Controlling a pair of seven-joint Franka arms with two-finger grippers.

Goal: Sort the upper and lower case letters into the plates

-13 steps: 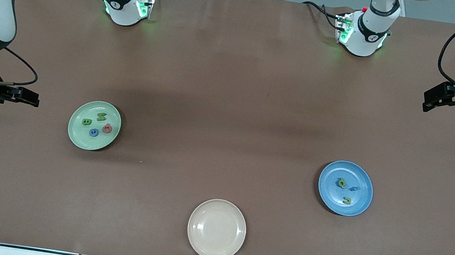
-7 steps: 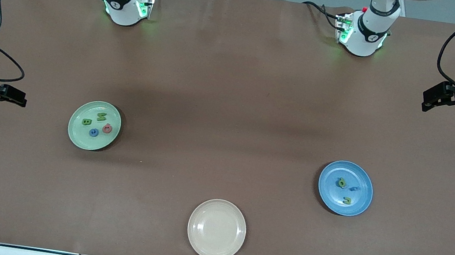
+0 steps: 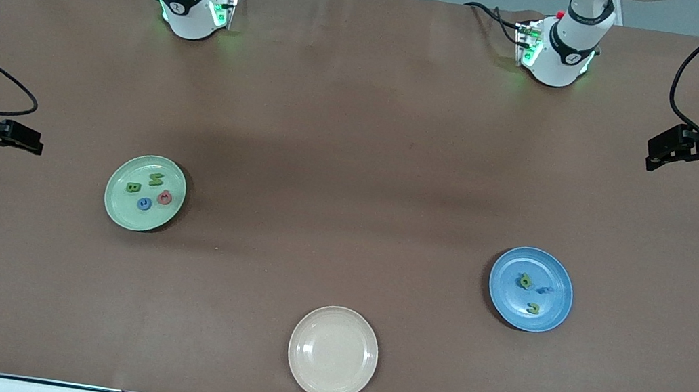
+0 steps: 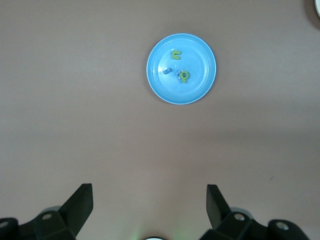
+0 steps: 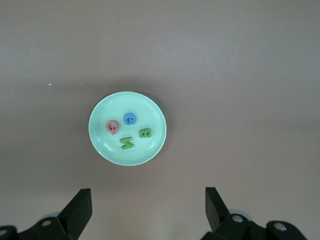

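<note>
Wide free table, three plates as the only low obstacles

The table is bare through its middle and along the edge where the arm bases stand; a gripper can pass there unhindered. The green plate sits toward the right arm's end, holding four letters close together, with slim gaps between them. The blue plate sits toward the left arm's end with three letters, more loosely spaced. The beige plate lies at the edge nearest the front camera, between the two. The right gripper and the left gripper, both spread wide, hang over the table's end edges, well apart from every plate.
</note>
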